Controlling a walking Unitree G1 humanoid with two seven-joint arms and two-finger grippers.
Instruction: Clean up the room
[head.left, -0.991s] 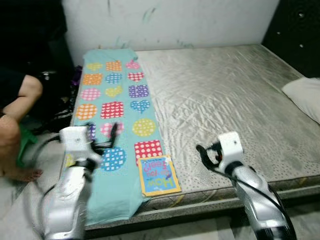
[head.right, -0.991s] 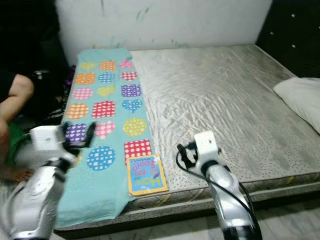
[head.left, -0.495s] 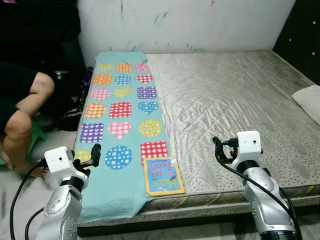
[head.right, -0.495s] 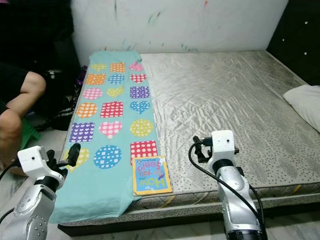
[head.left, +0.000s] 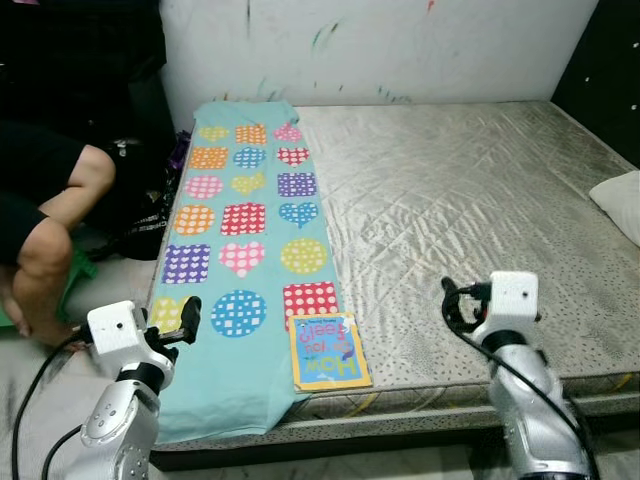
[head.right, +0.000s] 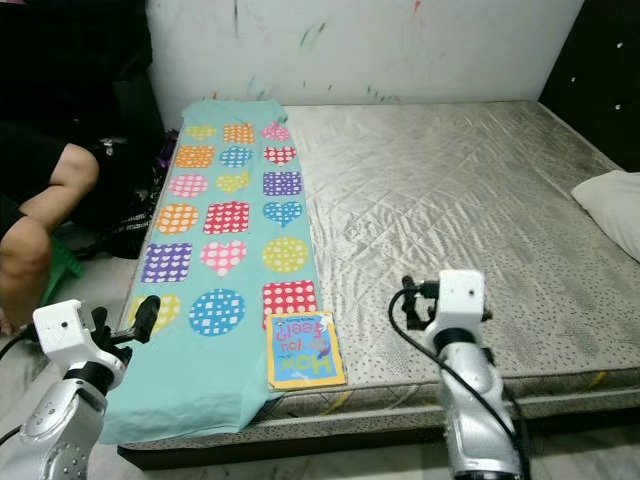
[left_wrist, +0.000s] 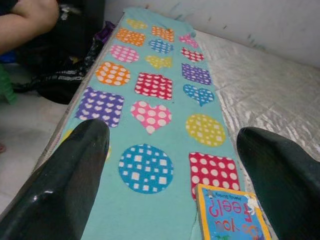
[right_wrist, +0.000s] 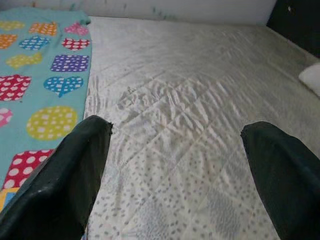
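A person's bent knee sits on the floor beside the mattress, where the left gripper, fingers spread wide and holding nothing, hovers by the near left corner. A teal patterned blanket runs along the left edge with a book at the front edge. Bare quilted mattress stretches to a white pillow, the right gripper likewise spread above it.

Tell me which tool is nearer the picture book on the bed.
Roughly level, the right tool perhaps slightly nearer. The left tool hovers over the teal blanket's edge, left of the book. The right tool hovers over bare mattress, right of it.
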